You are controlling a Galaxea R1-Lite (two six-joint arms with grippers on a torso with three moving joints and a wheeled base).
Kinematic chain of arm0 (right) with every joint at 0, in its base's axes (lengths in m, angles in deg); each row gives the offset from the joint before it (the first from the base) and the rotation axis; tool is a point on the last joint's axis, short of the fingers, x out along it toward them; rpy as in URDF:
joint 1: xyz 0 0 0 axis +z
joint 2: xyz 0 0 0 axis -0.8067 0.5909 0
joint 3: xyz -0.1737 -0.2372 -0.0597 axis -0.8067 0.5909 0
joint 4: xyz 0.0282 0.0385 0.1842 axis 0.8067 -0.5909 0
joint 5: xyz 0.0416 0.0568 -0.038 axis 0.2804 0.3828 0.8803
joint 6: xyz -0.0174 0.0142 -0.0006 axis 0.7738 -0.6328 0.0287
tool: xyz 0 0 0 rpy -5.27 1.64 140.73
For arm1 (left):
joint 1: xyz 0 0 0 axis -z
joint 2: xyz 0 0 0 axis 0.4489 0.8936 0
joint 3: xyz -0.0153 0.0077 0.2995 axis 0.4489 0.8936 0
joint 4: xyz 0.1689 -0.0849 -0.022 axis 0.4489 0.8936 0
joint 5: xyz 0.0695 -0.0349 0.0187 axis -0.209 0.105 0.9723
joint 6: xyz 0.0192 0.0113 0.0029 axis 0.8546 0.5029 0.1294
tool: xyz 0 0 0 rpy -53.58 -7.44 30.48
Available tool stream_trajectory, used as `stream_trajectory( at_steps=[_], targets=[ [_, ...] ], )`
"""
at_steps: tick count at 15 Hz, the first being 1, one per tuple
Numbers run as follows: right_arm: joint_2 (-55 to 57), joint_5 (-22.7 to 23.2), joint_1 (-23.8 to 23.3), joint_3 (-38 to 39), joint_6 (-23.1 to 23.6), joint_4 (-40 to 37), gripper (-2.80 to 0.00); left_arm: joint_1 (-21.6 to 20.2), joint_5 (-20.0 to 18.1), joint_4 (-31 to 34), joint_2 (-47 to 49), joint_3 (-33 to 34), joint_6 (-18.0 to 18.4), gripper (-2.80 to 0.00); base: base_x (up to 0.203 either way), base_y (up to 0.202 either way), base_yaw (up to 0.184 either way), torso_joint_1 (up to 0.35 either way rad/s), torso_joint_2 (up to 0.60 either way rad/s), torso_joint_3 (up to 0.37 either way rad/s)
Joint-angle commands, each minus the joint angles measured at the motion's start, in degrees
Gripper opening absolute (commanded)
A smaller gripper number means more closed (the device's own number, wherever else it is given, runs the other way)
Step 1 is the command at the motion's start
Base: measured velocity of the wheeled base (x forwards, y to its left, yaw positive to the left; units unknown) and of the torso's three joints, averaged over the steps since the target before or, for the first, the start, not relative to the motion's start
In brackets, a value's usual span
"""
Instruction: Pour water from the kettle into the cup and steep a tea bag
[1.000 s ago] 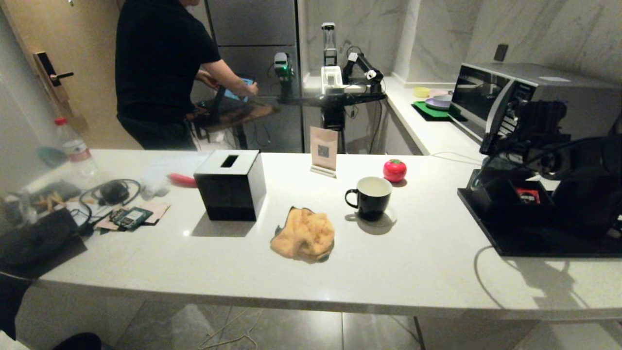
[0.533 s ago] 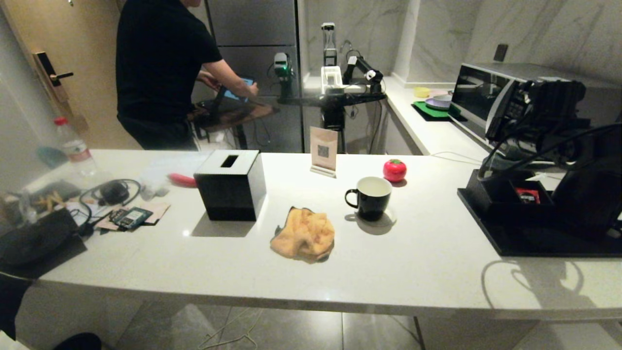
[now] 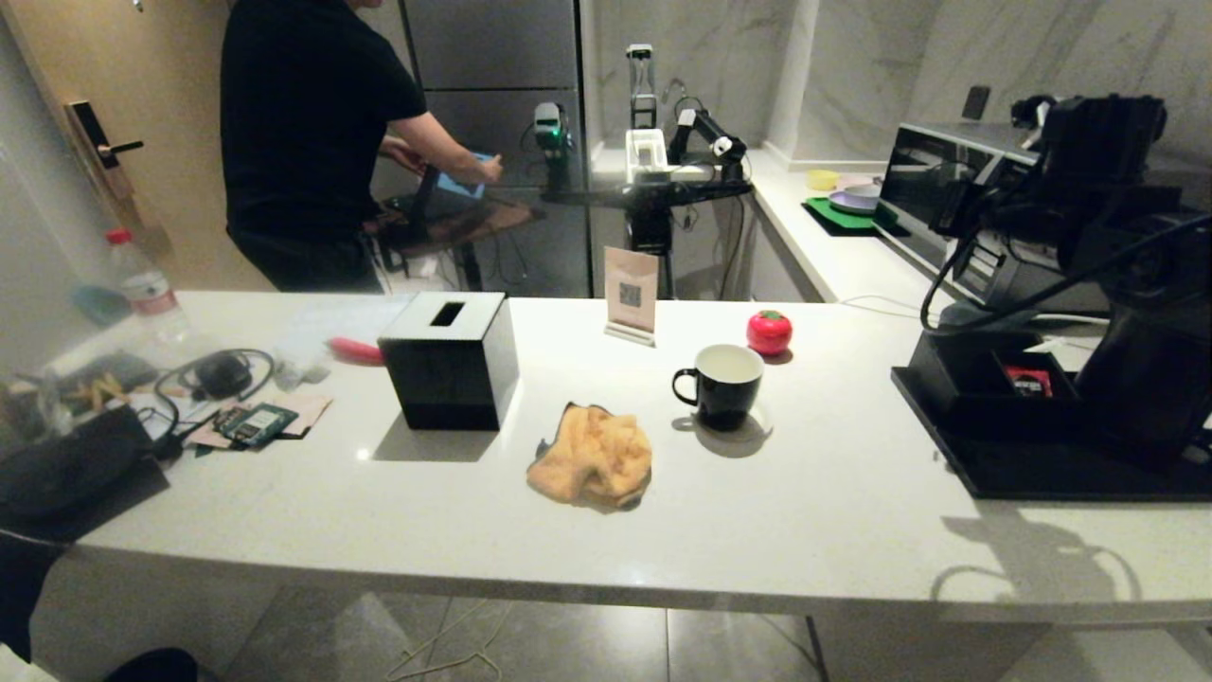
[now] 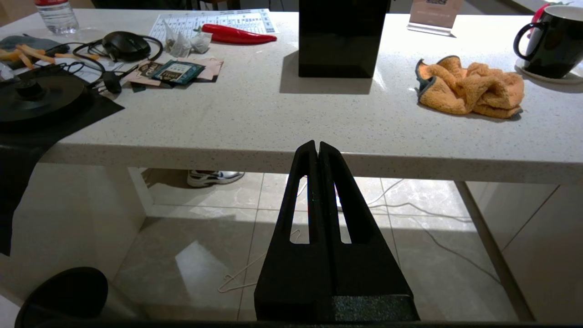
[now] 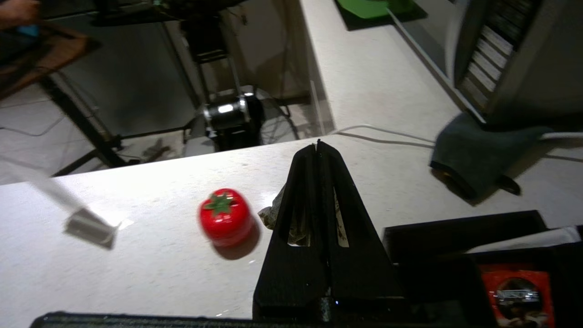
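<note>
The cup (image 3: 724, 384), a black mug with a white inside, stands mid-counter on a coaster; it also shows in the left wrist view as the cup (image 4: 553, 41). The kettle (image 3: 1141, 398) is a dark bulk on the black tray at the far right, partly behind my right arm (image 3: 1089, 142). My right gripper (image 5: 317, 145) is shut and raised above the counter between the red tomato (image 5: 224, 217) and the compartment box (image 5: 460, 237). A grey tea bag (image 5: 273, 214) hangs under its fingers. My left gripper (image 4: 317, 145) is shut, parked in front of the counter's front edge, above its top.
An orange cloth (image 3: 592, 457), a black tissue box (image 3: 453, 360) and a card stand (image 3: 632, 296) sit mid-counter. Cables, packets and a bottle (image 3: 142, 284) clutter the left end. A microwave (image 3: 947, 189) stands at the right. A person (image 3: 312, 142) works at a table behind.
My right arm has lifted up and away from the compartment box, and its shadow on the counter has shifted. The cup, cloth and left gripper have not moved.
</note>
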Motion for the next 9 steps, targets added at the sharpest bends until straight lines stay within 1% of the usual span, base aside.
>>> stream_trajectory(
  at_steps=[1,5,9],
  targets=[
    [-3.6,0.3,2.4,1.2,-0.1,0.2,-2.8,0.0,0.0,0.0,0.1,0.0,0.0,-2.8,0.0,0.0,0.0,0.0,0.0,0.0],
    [-7.5,3.5,5.0,1.5,0.0,-0.1,-2.8,0.0,0.0,0.0,0.1,0.0,0.0,-2.8,0.0,0.0,0.0,0.0,0.0,0.0],
    [-11.4,7.2,9.1,2.4,0.2,-0.5,-2.8,0.0,0.0,0.0,0.1,0.0,0.0,-2.8,0.0,0.0,0.0,0.0,0.0,0.0]
  ],
)
